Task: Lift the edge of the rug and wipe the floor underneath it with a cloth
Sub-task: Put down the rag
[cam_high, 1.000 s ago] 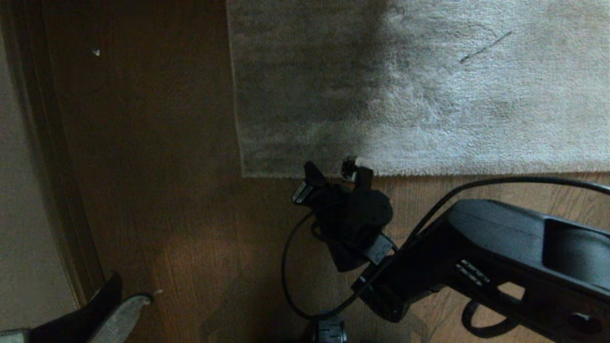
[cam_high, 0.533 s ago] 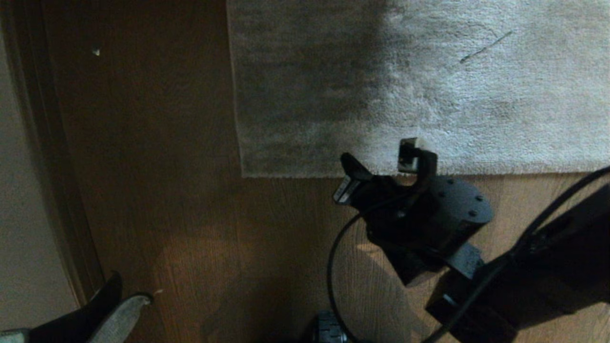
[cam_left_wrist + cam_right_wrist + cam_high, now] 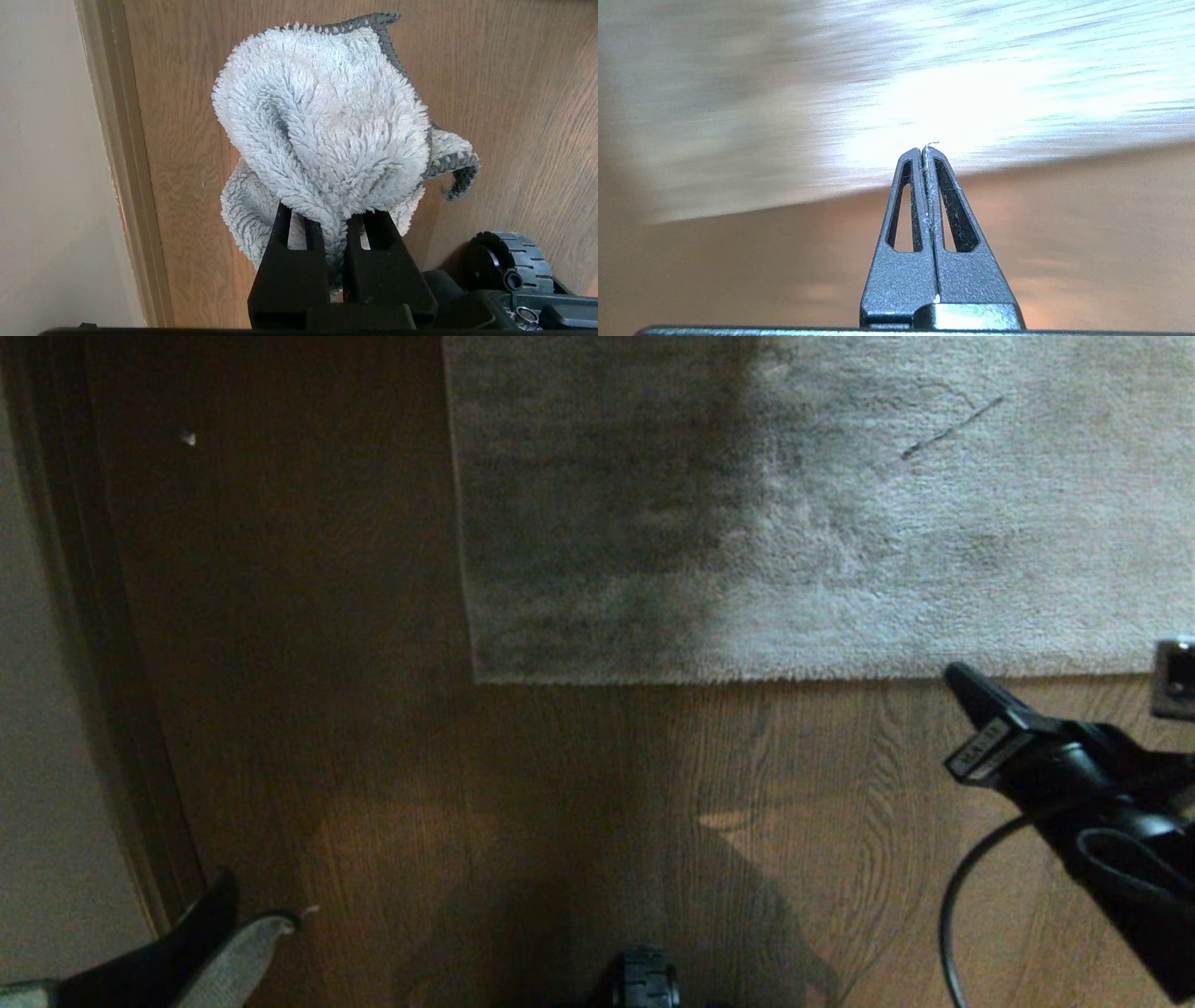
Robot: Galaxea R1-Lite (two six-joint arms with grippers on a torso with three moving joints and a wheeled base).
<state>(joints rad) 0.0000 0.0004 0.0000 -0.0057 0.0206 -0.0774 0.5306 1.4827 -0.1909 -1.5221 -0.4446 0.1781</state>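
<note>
Checking your left wrist view alone reveals the cloth (image 3: 322, 135) pinched in the left gripper (image 3: 334, 219); your right gripper (image 3: 923, 151), jaws pressed together empty, hangs near the rug edge (image 3: 794, 674).

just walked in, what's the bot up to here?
Rug-wipe job. The left end effector is parked low at the robot's left, shut on the cloth. The right end effector is shut and empty, over bare floor just short of the rug edge, at the head view's right. The rug lies flat; nothing lifted or wiped yet.
</note>
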